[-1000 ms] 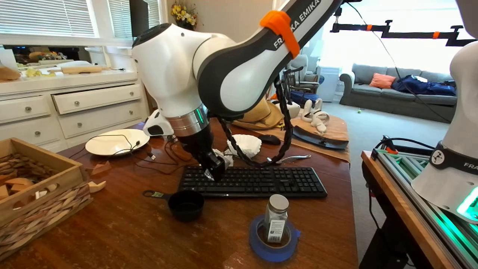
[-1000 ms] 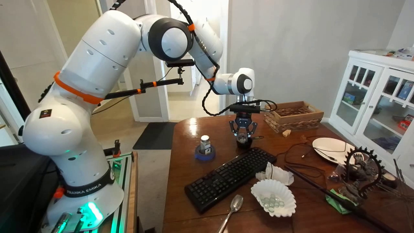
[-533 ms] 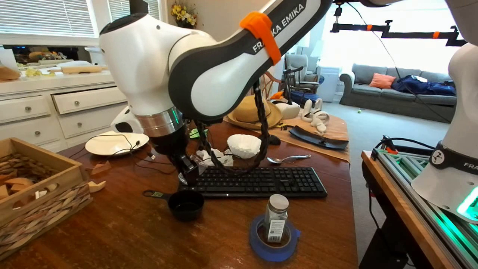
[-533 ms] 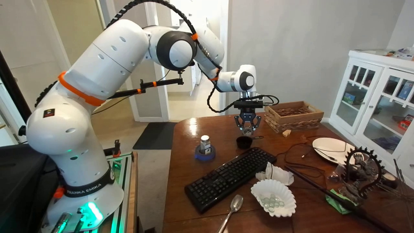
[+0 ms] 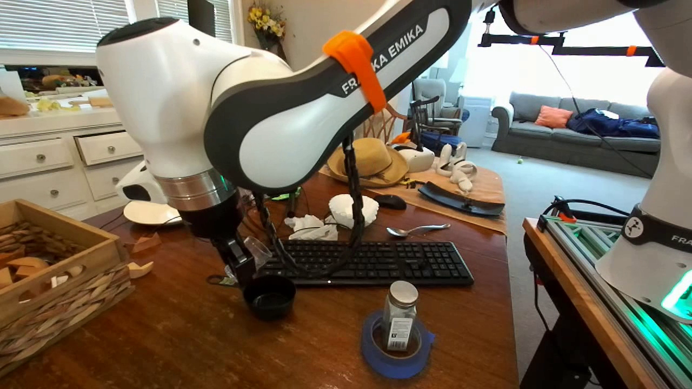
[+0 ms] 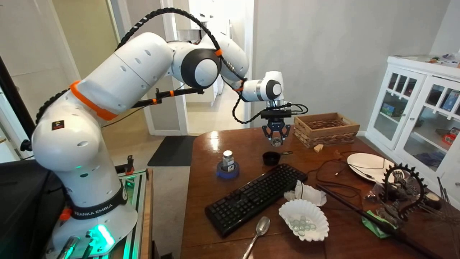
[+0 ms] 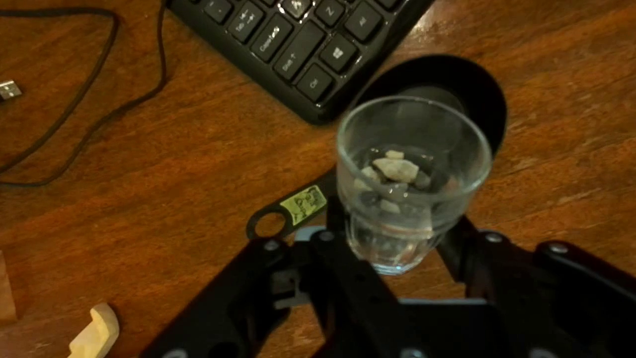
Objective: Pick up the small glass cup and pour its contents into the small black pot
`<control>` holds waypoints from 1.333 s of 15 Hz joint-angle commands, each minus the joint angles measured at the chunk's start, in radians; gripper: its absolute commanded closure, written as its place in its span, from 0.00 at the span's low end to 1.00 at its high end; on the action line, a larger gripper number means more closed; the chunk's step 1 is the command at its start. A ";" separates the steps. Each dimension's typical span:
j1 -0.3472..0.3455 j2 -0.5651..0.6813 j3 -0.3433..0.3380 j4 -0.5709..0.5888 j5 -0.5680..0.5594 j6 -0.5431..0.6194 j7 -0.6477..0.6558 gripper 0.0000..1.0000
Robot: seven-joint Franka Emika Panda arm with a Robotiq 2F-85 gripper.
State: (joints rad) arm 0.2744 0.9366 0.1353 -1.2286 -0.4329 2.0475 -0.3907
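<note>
In an exterior view, the pot (image 5: pixel 272 303) has open table (image 5: pixel 216 346) on its near side and a free lane to its right, before the jar (image 5: pixel 400 317) in the tape roll (image 5: pixel 394 368); the keyboard (image 5: pixel 389 263) crowds its far side, the basket (image 5: pixel 102 256) stands well left

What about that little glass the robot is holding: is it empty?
No, the wrist view shows several pale chunks lying inside the glass cup.

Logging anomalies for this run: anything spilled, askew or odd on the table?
No spill visible; pale bits sit in the glass cup. Mildly odd: a jar stands inside a blue tape roll, an unlikely holder; a pale wooden-looking piece lies outside the basket, which holds similar pieces.
</note>
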 commanded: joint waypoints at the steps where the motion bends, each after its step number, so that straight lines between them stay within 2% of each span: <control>1: 0.029 0.042 -0.014 0.051 0.020 0.011 0.021 0.78; 4: 0.040 0.028 -0.027 0.021 0.016 0.042 0.084 0.78; 8: 0.019 0.008 -0.020 -0.025 0.050 0.153 0.156 0.78; 14: -0.016 -0.030 -0.011 -0.132 0.114 0.315 0.180 0.78; 20: -0.042 -0.075 -0.018 -0.258 0.125 0.503 0.209 0.78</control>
State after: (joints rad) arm 0.2455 0.9204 0.1198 -1.3790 -0.3363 2.4623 -0.1964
